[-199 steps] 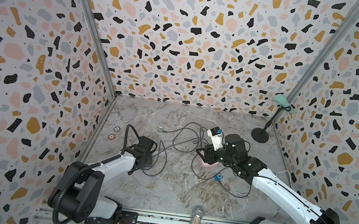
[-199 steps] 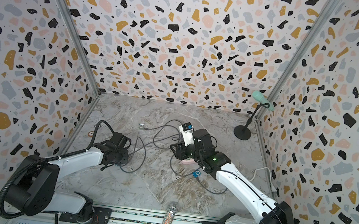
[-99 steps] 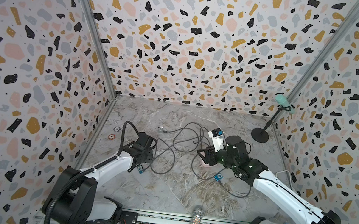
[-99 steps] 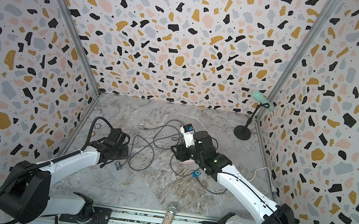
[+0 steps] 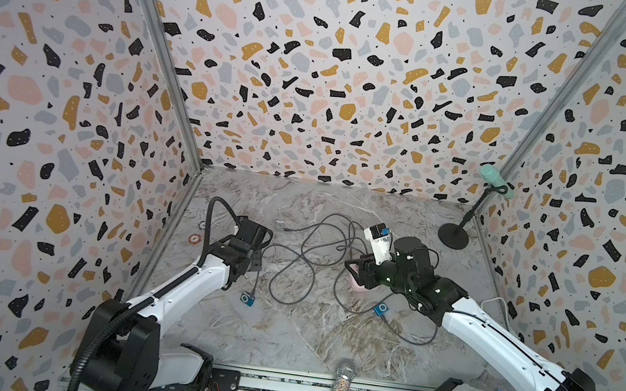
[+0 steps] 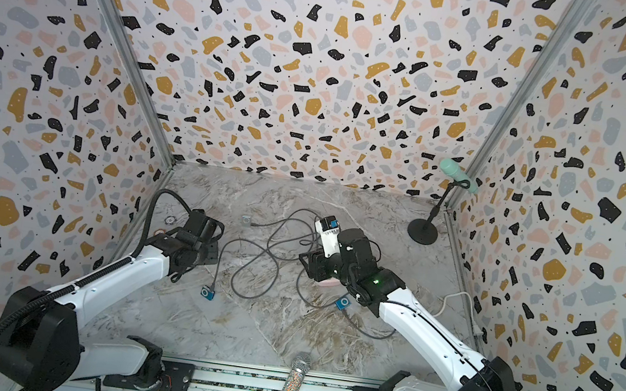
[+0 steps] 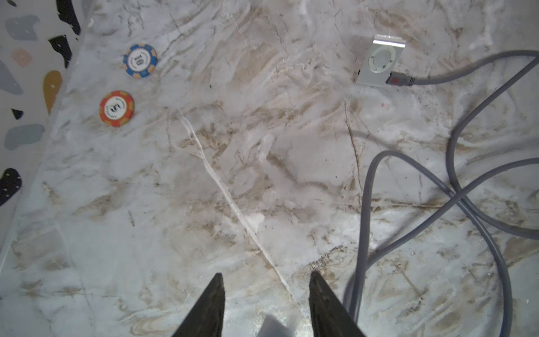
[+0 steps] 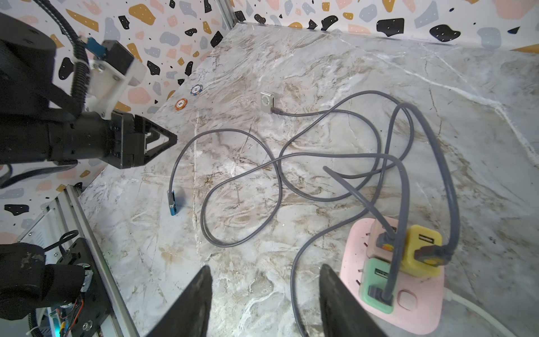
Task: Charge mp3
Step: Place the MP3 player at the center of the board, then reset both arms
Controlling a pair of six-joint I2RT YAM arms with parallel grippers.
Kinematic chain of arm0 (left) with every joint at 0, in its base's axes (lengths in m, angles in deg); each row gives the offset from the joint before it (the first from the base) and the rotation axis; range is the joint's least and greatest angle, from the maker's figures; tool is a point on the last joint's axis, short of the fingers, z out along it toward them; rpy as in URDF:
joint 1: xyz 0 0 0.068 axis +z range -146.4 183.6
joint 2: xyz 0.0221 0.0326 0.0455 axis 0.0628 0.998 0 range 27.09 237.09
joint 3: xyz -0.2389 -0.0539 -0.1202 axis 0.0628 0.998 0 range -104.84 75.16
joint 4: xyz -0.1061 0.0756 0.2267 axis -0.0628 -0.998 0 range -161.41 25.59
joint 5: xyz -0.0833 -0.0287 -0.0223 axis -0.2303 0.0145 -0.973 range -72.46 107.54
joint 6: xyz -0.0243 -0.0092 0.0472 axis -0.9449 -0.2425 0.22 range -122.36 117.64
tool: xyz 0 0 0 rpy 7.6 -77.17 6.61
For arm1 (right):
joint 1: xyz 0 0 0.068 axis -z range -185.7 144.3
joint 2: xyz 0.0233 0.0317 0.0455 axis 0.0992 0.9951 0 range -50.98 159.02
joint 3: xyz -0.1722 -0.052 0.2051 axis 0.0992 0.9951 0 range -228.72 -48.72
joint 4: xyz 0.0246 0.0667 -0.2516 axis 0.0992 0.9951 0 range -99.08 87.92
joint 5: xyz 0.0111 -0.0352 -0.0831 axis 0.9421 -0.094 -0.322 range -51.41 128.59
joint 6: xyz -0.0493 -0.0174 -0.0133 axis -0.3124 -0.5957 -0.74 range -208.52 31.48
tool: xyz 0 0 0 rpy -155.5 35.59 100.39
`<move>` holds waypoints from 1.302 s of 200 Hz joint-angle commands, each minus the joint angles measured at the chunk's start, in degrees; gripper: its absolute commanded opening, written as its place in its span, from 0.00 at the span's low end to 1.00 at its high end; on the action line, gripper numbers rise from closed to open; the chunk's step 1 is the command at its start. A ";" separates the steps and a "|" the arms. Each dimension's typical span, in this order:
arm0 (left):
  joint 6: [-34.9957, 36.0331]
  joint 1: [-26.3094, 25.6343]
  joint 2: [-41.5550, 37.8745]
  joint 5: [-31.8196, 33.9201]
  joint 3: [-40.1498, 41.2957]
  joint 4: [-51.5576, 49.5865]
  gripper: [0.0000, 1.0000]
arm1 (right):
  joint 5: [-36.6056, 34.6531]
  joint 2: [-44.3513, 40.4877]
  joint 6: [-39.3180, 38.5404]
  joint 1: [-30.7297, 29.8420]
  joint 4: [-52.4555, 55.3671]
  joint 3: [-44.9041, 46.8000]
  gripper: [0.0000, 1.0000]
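Overhead, the right pincer largely hides the pink power strip.

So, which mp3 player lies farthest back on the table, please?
The silver mp3 player; the left blue player and right blue player lie nearer the front.

My left arm stretched forward, left gripper tilted down, jaws parted, empty, my right arm extended inward, right gripper jaws apart, holding nothing
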State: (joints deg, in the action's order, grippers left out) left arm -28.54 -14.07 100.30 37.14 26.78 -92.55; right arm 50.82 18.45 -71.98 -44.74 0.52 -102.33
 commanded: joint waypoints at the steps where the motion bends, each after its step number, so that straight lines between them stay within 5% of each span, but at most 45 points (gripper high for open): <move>1: 1.45 0.53 -0.14 3.71 -2.97 -2.86 0.48 | -1.59 0.07 -1.81 0.27 2.03 -2.97 0.59; 78: 9.26 0.79 0.15 1.72 -12.28 -3.92 0.48 | -2.99 1.17 -4.03 2.80 3.38 -5.07 0.61; 131: 18.40 0.73 -3.31 -2.85 -13.90 7.01 0.55 | -5.99 -0.73 -6.71 6.69 4.83 -5.25 0.68; 135: 18.71 0.71 -3.27 -2.54 -14.09 7.85 0.60 | -6.20 -0.98 -6.77 7.35 4.81 -5.08 0.69; 138: 18.97 0.77 -3.19 -2.26 -14.16 8.36 0.92 | -6.25 -1.11 -6.87 7.92 4.73 -4.88 0.73; 142: 19.04 0.71 -3.12 -1.60 -14.28 9.02 1.00 | -6.41 -1.34 -6.95 8.58 4.50 -4.64 0.76; 169: 20.47 0.74 -0.97 0.77 -16.40 10.82 0.99 | -5.76 -2.57 -7.57 14.38 2.92 -3.02 0.86; 180: 20.72 0.72 0.00 2.55 -17.20 11.54 0.99 | -5.46 -2.91 -7.65 16.93 2.43 -2.67 1.00; 225: 21.65 1.57 2.44 8.67 -20.06 14.43 1.00 | -3.50 -2.33 -7.40 28.97 0.49 -1.72 0.99; 260: 20.29 6.78 1.32 4.27 -16.26 20.86 0.99 | -0.62 -2.46 -9.63 35.87 -7.24 2.13 0.99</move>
State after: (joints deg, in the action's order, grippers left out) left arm -7.97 -10.66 102.96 42.07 8.60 -78.96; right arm 47.39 16.79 -79.70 -12.07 -0.63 -102.85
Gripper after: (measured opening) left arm 0.995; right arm 0.990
